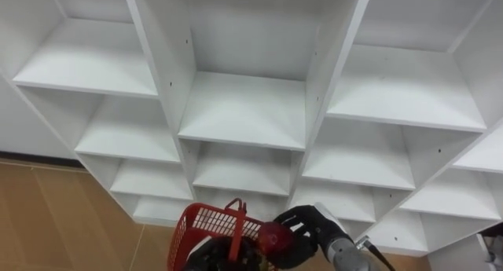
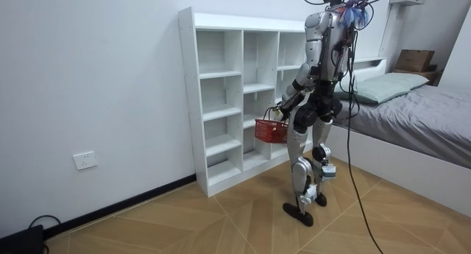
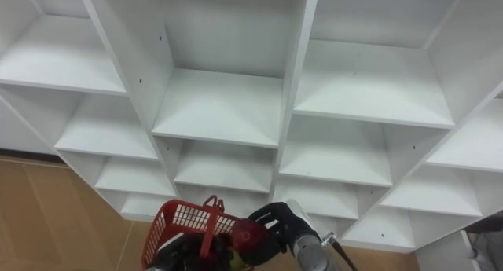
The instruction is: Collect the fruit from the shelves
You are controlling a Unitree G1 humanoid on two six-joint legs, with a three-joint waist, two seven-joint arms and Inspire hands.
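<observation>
A red mesh basket [image 1: 206,224] hangs low in front of the white closet [image 1: 244,106], and its upright handle [image 1: 236,222] runs down into my left hand [image 1: 208,255], which curls round it. My right hand [image 1: 308,230] reaches in from the lower right and is shut on a round red fruit [image 1: 275,238], held just above the basket's right rim. In the room view I stand facing the closet [image 2: 221,85] with the basket [image 2: 271,129] at hip height. What lies inside the basket is mostly hidden.
The closet's shelves [image 3: 220,106] in front of me are bare white compartments in four columns. Wooden floor [image 1: 55,216] lies at the lower left. A bed [image 2: 419,114] stands behind me at the room view's right.
</observation>
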